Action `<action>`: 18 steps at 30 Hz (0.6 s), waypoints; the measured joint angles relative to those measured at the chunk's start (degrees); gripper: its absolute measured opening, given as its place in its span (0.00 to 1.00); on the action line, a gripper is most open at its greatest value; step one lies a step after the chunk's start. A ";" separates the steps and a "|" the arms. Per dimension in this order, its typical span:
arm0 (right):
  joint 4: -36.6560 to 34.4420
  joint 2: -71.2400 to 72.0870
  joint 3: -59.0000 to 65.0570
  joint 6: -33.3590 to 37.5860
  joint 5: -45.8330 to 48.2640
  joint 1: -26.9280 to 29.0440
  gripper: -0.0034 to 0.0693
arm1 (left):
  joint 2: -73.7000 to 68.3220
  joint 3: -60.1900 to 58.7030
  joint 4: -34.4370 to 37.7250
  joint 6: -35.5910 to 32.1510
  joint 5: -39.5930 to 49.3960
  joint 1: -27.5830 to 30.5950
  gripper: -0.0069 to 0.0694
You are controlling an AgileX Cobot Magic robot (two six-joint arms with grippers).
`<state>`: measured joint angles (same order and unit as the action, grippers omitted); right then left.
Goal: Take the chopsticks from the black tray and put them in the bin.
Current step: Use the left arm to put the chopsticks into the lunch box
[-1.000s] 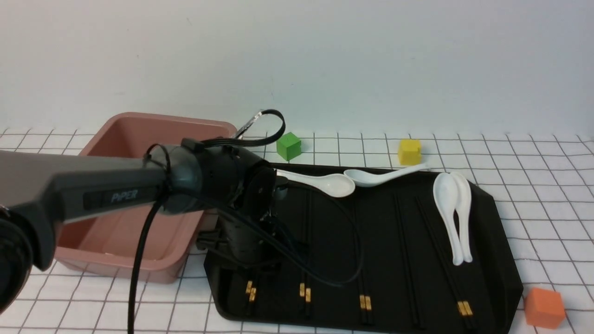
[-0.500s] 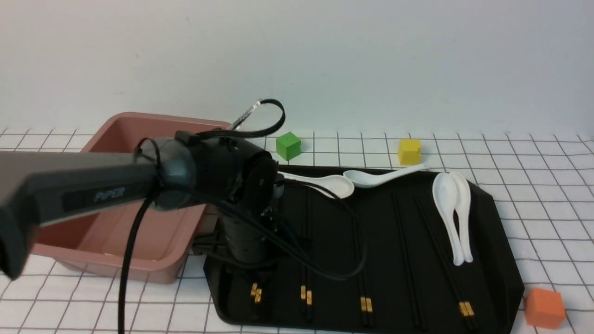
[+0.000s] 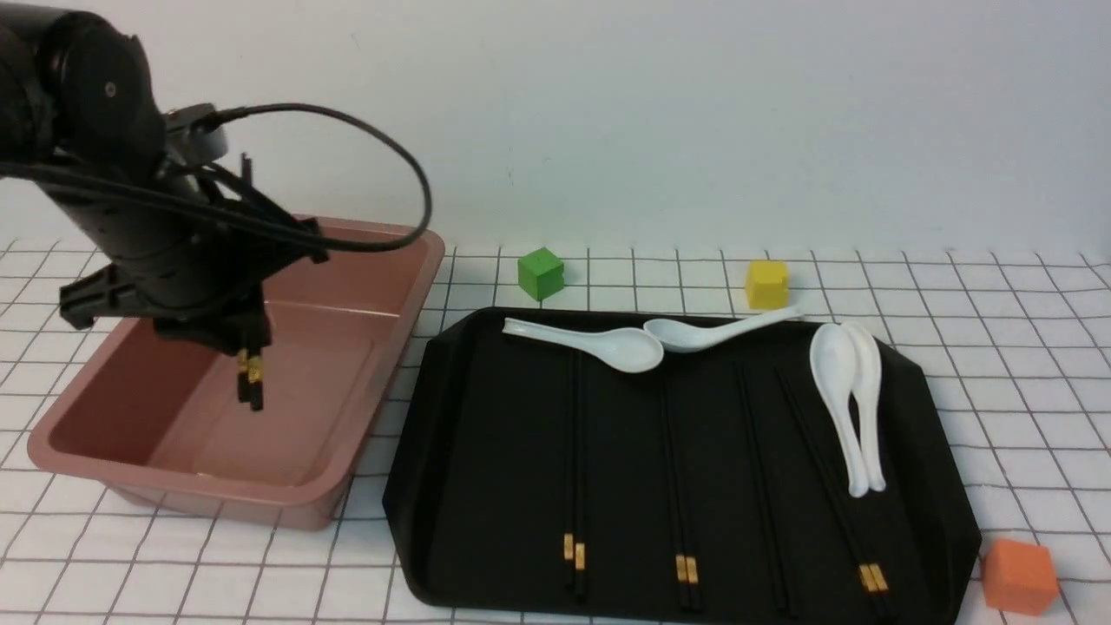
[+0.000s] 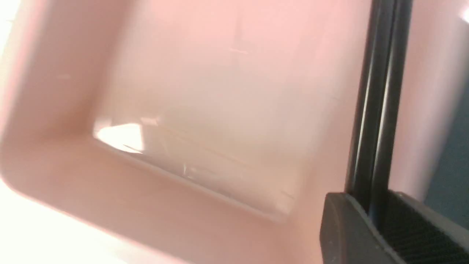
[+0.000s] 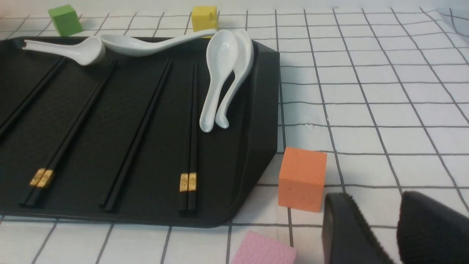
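Note:
My left gripper (image 3: 247, 340) hangs over the pinkish-brown bin (image 3: 347, 260), shut on a pair of black chopsticks (image 3: 252, 382) whose gold-banded ends poke out below it. The left wrist view shows the same pair (image 4: 373, 110) clamped between the pads of that gripper (image 4: 377, 209), above the bin's floor (image 4: 190, 91). Several more chopsticks (image 3: 573, 451) lie lengthwise on the black tray (image 3: 417, 495). My right gripper (image 5: 373, 200) is open and empty, low over the cloth just right of the tray (image 5: 256, 146).
White spoons (image 3: 599, 343) (image 3: 846, 399) rest at the tray's far and right sides. A green block (image 3: 540, 273) and a yellow block (image 3: 766, 284) sit behind the tray. An orange block (image 3: 1017, 575) stands off its near right corner, and a pink block (image 5: 263, 253) lies close to my right gripper.
My left gripper closed on the leftmost pair on the tray, lifted it and swung left, so the pair now hangs over the bin. The tray's left end is bare.

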<state>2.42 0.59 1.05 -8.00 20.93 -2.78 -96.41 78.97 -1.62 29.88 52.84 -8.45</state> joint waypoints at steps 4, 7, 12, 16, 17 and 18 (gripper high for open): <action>0.00 0.00 0.00 0.00 0.00 0.00 0.38 | -6.00 0.00 0.00 -4.85 -3.97 1.88 0.25; 0.00 0.00 0.00 0.00 0.00 0.00 0.38 | -9.47 0.00 0.00 -7.94 -6.21 1.82 0.25; 0.00 0.00 0.00 0.00 0.00 0.00 0.38 | -13.69 0.06 -0.83 -8.51 -8.24 1.75 0.33; 0.00 0.00 0.00 0.00 0.00 0.00 0.38 | -12.25 2.04 -0.60 -8.25 -3.90 1.75 0.39; 0.00 0.00 0.00 0.00 0.00 0.00 0.38 | -11.27 2.68 -0.60 -8.41 -2.49 1.75 0.39; 0.00 0.00 0.00 0.00 0.00 0.00 0.38 | -9.71 3.42 -0.60 -8.85 -1.11 1.75 0.38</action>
<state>2.42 0.59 1.05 -8.00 20.93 -2.78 -106.12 82.39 -2.21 21.03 51.73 -6.70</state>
